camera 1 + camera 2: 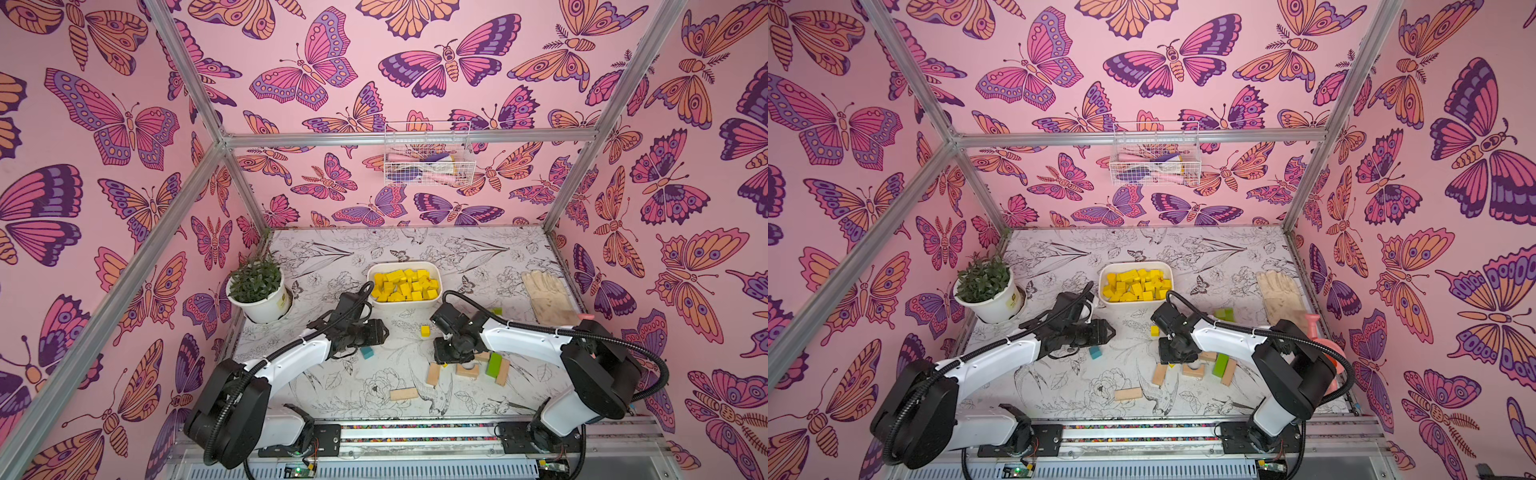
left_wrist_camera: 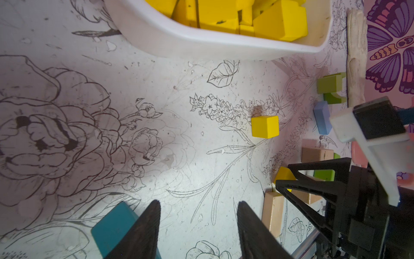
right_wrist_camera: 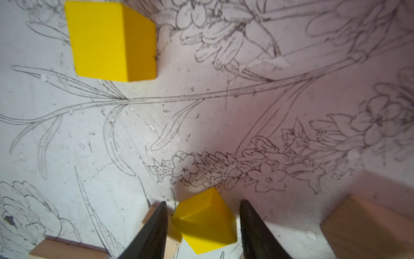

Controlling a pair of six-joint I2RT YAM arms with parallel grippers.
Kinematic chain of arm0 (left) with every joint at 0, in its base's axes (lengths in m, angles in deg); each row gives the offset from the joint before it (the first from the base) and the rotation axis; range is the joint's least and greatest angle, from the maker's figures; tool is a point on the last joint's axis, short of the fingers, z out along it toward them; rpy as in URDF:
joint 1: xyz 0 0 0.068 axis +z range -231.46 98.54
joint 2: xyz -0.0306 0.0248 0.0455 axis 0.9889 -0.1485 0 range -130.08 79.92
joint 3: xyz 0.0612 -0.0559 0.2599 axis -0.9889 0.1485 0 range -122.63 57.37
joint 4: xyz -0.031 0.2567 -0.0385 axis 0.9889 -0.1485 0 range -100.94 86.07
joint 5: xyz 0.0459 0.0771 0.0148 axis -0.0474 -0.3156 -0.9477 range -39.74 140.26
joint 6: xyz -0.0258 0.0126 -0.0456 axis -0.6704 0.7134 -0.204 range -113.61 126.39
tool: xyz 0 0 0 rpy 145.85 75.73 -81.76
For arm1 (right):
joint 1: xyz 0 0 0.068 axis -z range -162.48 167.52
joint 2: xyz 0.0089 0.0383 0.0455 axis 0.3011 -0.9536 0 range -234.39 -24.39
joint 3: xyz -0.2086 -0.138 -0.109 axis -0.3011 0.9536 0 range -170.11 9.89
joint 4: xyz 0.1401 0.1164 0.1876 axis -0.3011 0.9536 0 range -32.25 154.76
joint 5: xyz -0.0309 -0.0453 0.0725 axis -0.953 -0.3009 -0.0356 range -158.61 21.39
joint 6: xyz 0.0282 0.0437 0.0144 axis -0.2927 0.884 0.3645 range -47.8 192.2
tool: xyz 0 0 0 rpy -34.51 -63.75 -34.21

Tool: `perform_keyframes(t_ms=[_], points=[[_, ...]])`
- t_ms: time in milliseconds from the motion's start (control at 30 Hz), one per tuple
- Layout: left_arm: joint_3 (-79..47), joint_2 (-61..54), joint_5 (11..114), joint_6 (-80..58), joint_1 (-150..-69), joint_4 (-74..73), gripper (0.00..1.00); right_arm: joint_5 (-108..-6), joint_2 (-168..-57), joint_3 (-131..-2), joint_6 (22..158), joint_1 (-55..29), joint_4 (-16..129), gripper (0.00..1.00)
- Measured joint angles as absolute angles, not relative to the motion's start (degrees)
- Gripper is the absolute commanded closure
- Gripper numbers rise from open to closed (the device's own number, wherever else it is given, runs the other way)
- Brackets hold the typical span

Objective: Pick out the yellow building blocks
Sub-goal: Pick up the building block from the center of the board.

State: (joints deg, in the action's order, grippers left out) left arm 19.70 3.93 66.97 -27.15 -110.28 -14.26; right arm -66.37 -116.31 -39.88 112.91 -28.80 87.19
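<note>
In both top views most yellow building blocks lie in the white bin at far centre, and a lone yellow cube sits between the arms. The left wrist view shows the left gripper spread and empty beside a teal block, probably waiting. Both wrist views show the right gripper straddling a small yellow block among tan blocks, jaws apart and seemingly not touching it, lined up to pinch

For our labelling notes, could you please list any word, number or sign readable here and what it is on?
No readable text anywhere.
On the white flower pot, a sticker: too small to read.
On one yellow block in the white tray, a red mark: too small to make out.
</note>
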Motion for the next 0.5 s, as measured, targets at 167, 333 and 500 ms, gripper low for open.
perform_keyframes(t_ms=[167, 333, 500], points=[[19.7, 3.9, 67.0, -27.1, -110.3, -14.3, 0.44, -67.1, -116.7, -40.4, 113.3, -29.1, 87.8, 0.49], [19.7, 3.9, 67.0, -27.1, -110.3, -14.3, 0.44, -69.5, -116.7, -40.4, 115.0, -29.1, 89.2, 0.49], [19.7, 3.9, 67.0, -27.1, -110.3, -14.3, 0.44, -72.4, -116.2, -40.3, 117.0, -29.1, 91.2, 0.49]])
